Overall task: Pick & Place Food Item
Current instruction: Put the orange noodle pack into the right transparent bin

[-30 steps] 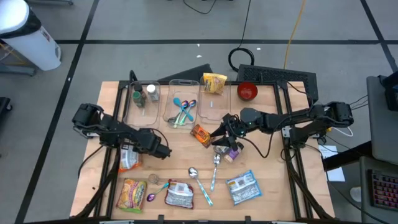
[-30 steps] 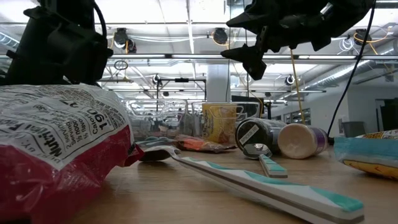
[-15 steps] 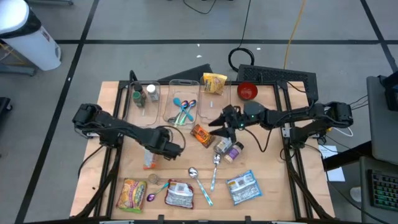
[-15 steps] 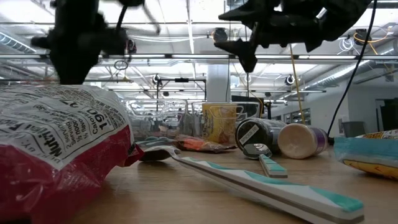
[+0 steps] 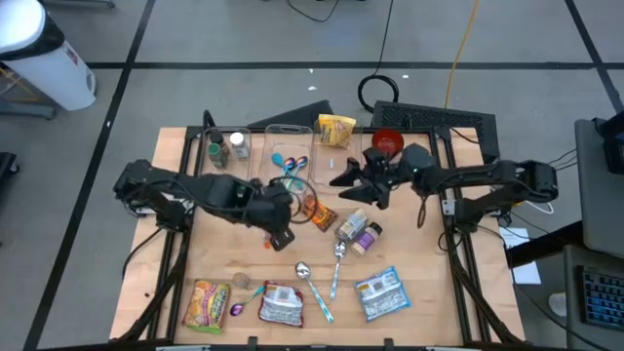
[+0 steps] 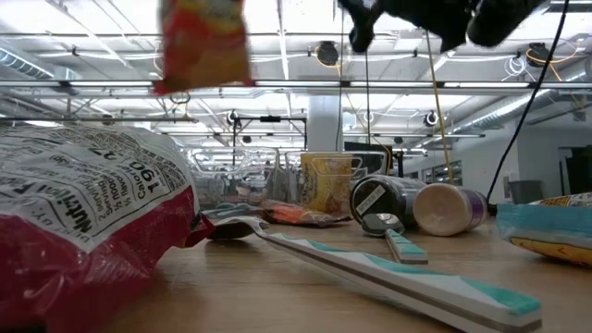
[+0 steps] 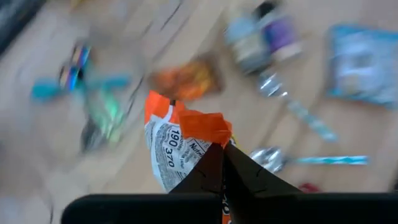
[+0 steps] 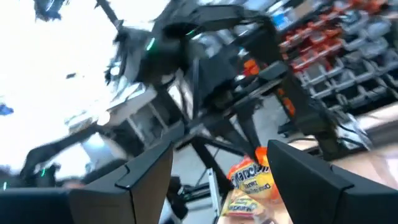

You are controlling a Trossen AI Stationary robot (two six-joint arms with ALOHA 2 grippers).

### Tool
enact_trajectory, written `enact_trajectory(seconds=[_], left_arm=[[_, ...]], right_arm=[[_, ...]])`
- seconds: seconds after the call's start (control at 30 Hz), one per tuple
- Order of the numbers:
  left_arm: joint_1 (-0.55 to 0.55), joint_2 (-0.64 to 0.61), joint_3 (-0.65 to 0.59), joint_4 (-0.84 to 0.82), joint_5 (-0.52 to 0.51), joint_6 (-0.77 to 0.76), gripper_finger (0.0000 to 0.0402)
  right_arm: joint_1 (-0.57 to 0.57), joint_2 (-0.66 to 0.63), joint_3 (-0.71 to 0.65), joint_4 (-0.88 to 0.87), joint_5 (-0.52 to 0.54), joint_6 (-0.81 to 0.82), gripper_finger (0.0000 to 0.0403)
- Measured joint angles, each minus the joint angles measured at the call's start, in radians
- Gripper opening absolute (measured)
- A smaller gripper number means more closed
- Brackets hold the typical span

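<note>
Two arms are working over the table, and the left gripper is pinching the top edge of an orange-and-white snack bag, carrying it in the air above the middle of the table, near the clear tray of blue utensils. The right gripper is hanging with its fingers apart and empty, close by above the orange wrapper and the bottles. Holding only a thin fold, the bag could slip free mid-swing, or the two arms could brush each other. A second ago the bag was lying low at the table's left side with the left gripper on it; now it is hanging clear of the wood.
</note>
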Motion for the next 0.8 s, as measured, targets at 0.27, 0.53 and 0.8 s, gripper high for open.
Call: enact_trajectory(seconds=[0.27,0.53,0.8], left_arm=[[0.096,0.0,0.128,0.266,0.293,0.283,0.0001],[0.163,0.0,0.14,0.437,0.479,0.36,0.0001],[0.181,0.0,0.14,0.512,0.494,0.395,0.0001]], right_arm=[[0.021,-0.1,0.319,-0.697,-0.039,-0.407,0.0254],[0.038,-0.087,0.521,-1.0,-0.086,-0.529,0.0254],[0.06,-0.063,0.523,-0.98,-0.088,-0.496,0.0254]])
